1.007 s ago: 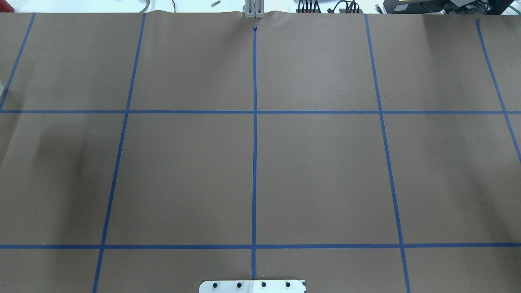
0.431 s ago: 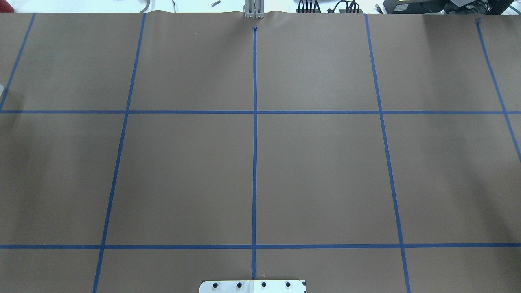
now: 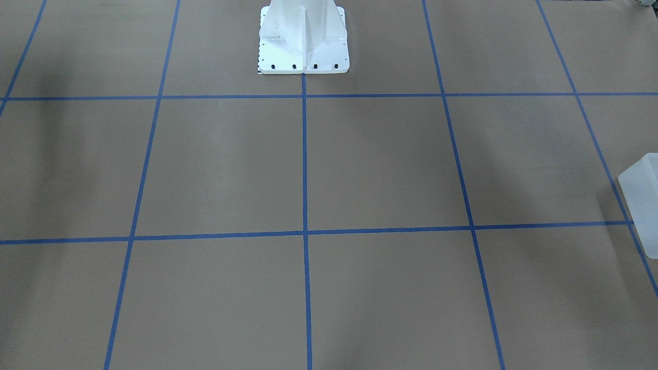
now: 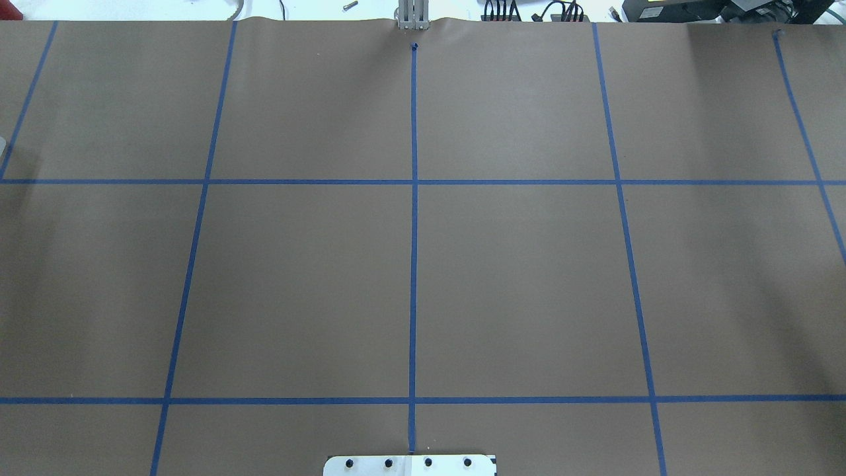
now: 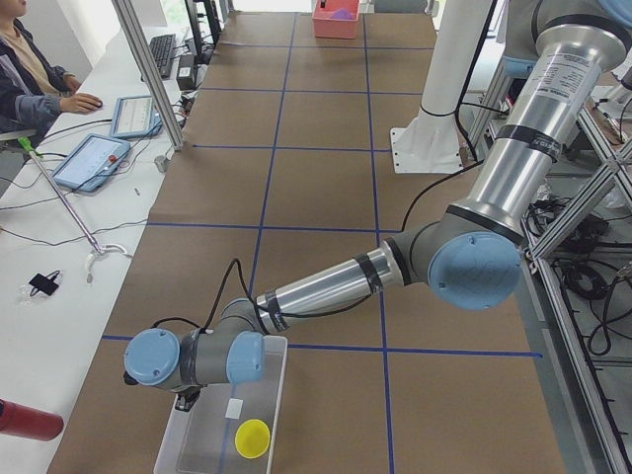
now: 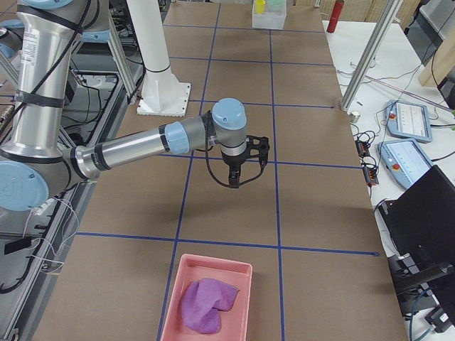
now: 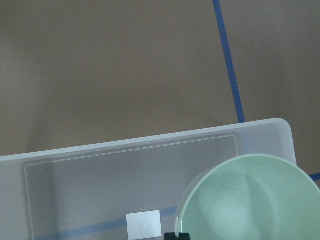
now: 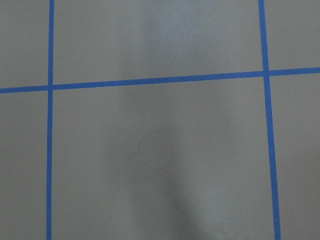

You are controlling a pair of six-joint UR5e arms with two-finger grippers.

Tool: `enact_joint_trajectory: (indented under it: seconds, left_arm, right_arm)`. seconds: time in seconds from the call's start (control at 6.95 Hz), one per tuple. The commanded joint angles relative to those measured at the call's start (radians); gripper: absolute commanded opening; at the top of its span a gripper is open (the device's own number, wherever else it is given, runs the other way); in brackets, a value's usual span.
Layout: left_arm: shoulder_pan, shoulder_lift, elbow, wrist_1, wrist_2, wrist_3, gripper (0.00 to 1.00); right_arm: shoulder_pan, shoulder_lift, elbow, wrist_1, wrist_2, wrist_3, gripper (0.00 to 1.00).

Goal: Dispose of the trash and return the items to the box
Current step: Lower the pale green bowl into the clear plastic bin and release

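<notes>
The pale mint-green bowl (image 7: 250, 205) fills the lower right of the left wrist view, held above one end of the frosted-white box (image 7: 125, 170). A black fingertip (image 7: 177, 235) of my left gripper shows at its rim, shut on it. In the exterior left view my left wrist (image 5: 193, 357) hangs over the box (image 5: 278, 387), which holds a yellow cup (image 5: 253, 437); the bowl is hidden there. The box's corner shows in the front view (image 3: 642, 198). My right gripper (image 6: 234, 177) hangs above bare paper mid-table; it is open.
A pink tray (image 6: 170, 302) with a purple cloth (image 6: 202, 302) sits at the table's right end. A red bottle (image 5: 25, 420) lies beside the box. The white pedestal (image 3: 303, 36) stands at the table's middle. An operator (image 5: 30, 69) sits at the side desk.
In the overhead view the shadow at the left edge has slid out leftward and faded, and the grey sliver at that edge has shrunk. My left gripper has moved with the bowl; my right has not moved.
</notes>
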Motion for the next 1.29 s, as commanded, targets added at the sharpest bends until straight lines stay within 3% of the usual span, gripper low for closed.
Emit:
enact_joint_trajectory:
  seconds: [0.0,0.58,0.72,0.86,1.01,1.15]
  left_arm:
    - [0.044,0.033,0.081,-0.131,0.0,-0.017,0.0]
    - [0.084,0.025,0.166,-0.267,0.002,-0.093,0.0]
    - [0.082,0.022,0.166,-0.265,0.002,-0.095,0.25]
    - [0.084,0.019,0.163,-0.262,0.0,-0.097,0.86]
    - [0.084,0.017,0.16,-0.26,-0.001,-0.095,0.94]
    - [0.072,0.016,0.144,-0.254,-0.022,-0.098,0.94]
  right_arm:
    - [0.0,0.0,0.0,0.0,0.0,0.002,1.0]
    - [0.0,0.0,-0.001,0.0,0.0,0.002,1.0]
    - [0.0,0.0,-0.001,0.0,0.0,0.0,1.0]
    - [0.0,0.0,-0.003,0.0,0.0,0.0,1.0]
    - [0.0,0.0,-0.003,0.0,0.0,0.002,1.0]
    - [0.0,0.0,-0.001,0.0,0.0,0.002,1.0]
